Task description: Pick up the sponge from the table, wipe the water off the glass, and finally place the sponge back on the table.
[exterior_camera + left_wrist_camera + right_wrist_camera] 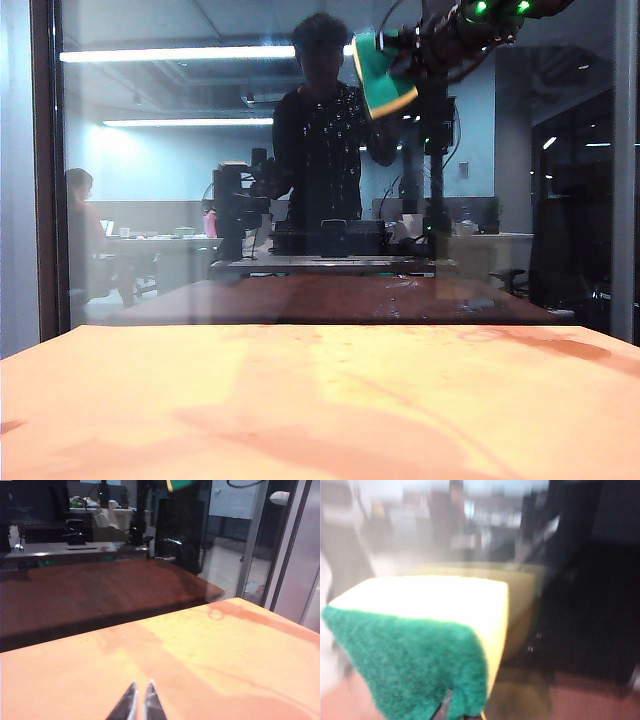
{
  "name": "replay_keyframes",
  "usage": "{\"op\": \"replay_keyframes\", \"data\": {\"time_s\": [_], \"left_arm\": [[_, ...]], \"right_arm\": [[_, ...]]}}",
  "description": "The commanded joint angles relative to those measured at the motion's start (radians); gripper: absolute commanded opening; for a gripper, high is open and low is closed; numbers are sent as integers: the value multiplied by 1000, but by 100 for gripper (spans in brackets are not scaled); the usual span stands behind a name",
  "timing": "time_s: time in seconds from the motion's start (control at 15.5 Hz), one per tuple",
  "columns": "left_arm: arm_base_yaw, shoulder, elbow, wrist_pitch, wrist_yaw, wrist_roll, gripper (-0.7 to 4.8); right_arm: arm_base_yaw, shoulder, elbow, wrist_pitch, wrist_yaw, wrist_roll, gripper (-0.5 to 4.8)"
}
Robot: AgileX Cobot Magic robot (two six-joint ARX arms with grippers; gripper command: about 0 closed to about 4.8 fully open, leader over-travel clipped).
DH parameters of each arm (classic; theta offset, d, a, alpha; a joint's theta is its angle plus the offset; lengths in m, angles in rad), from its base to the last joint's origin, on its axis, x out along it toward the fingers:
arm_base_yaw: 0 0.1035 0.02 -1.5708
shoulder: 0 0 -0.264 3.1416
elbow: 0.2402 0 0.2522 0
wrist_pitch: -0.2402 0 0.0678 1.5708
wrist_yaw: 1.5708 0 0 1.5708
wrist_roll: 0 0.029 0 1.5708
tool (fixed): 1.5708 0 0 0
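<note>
The sponge (381,72), bright green on one face with yellow foam behind, is held high up against the glass (180,200), just to the right of the reflected person's head. My right gripper (404,52) comes in from the upper right and is shut on it. The right wrist view is blurred and filled at its lower left by the sponge (425,630), with one dark finger of the right gripper (454,708) pressed into its green layer. Fine water drops (335,125) speckle the glass below the sponge. My left gripper (140,685) hovers low over the orange table (200,650), shut and holding nothing.
A dark frame post (45,170) bounds the glass on the left and a grey post (625,170) on the right. The glass mirrors a dark reddish tabletop (330,298). Darker damp streaks (560,345) mark the table (300,410) at the right.
</note>
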Motion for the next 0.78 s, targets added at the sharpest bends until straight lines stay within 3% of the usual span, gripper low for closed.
{"op": "replay_keyframes", "data": {"time_s": [0.06,0.45,0.78], "left_arm": [[0,1,3,13,0,4,25],[0,1,3,13,0,4,25],[0,1,3,13,0,4,25]], "right_arm": [[-3,21,-2,-101,18,-40,-7],[-2,109,-2,-272,40,-111,-7],[0,50,1,-186,47,-110,-7]]}}
